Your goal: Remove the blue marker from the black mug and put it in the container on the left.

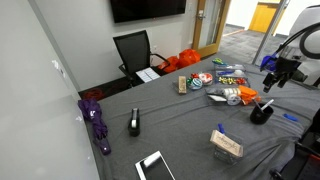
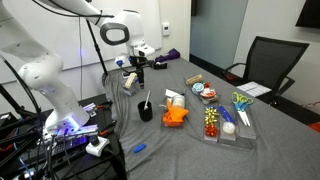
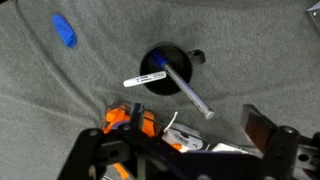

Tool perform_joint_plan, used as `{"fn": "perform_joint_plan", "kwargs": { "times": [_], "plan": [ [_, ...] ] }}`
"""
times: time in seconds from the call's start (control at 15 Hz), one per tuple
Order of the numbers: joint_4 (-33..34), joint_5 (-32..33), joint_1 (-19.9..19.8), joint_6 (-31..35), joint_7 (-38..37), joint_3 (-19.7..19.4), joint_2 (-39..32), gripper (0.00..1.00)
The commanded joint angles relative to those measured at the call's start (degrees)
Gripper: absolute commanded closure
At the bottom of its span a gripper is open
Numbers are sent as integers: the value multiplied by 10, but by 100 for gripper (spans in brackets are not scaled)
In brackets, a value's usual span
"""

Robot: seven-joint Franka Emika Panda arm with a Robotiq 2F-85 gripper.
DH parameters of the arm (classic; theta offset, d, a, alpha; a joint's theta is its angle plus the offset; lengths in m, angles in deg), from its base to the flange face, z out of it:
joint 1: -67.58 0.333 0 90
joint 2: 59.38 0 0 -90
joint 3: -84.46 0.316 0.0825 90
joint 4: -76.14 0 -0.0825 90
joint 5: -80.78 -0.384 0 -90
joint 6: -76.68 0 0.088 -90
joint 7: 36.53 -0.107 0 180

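Observation:
The black mug stands on the grey cloth and shows in both exterior views. A blue-grey marker leans out of it, beside a white stick with black print. My gripper is open and empty, hovering above and a little to one side of the mug, not touching it; it also shows in both exterior views. The tan container lies near the table edge, apart from the mug.
A short blue piece lies loose on the cloth near the mug. An orange-and-white item sits next to the mug. A clear tray of bows, tape and scissors, a black upright gadget, a tablet and a purple object are also on the table.

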Motion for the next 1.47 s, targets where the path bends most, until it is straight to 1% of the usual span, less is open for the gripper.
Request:
{"fn": "perform_joint_plan", "kwargs": {
  "times": [0.0, 0.2, 0.53, 0.6, 1.0, 1.13, 1.4],
  "plan": [
    [-2, 13, 0, 46, -34, 18, -35, 0],
    [-3, 20, 1, 71, -56, 28, -54, 0],
    [-5, 45, 1, 94, -94, 38, -71, 0],
    [1, 28, 4, 74, -74, 32, -63, 0],
    [1, 29, 4, 74, -77, 33, -63, 0],
    [7, 88, -1, 70, -123, 48, -70, 0],
    [23, 191, 3, 35, -219, 74, -83, 0]
  ]
}}
